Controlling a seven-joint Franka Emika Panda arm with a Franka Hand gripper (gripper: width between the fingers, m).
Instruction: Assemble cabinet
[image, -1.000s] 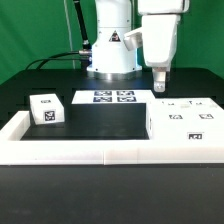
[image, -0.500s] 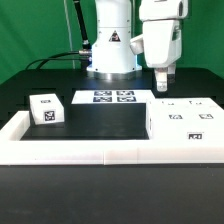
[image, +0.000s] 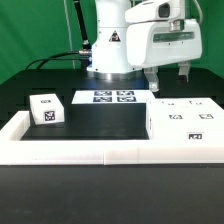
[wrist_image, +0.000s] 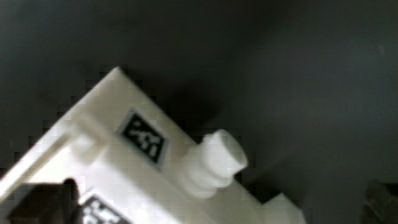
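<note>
The cabinet's white parts lie on the black table. A small tagged block sits at the exterior view's left. A stack of tagged white parts sits at the right. My gripper hovers just above and behind that stack, turned broadside to the camera, with its two fingers wide apart and nothing between them. The wrist view shows a white part with a tag and a rounded knob below the hand.
The marker board lies flat in front of the robot base. A low white rail borders the table along the front and left. Cables run behind at the exterior view's left.
The hand has rotated about its vertical axis, from edge-on to broadside, and shifted slightly to the exterior view's right. The cabinet parts have not moved.
</note>
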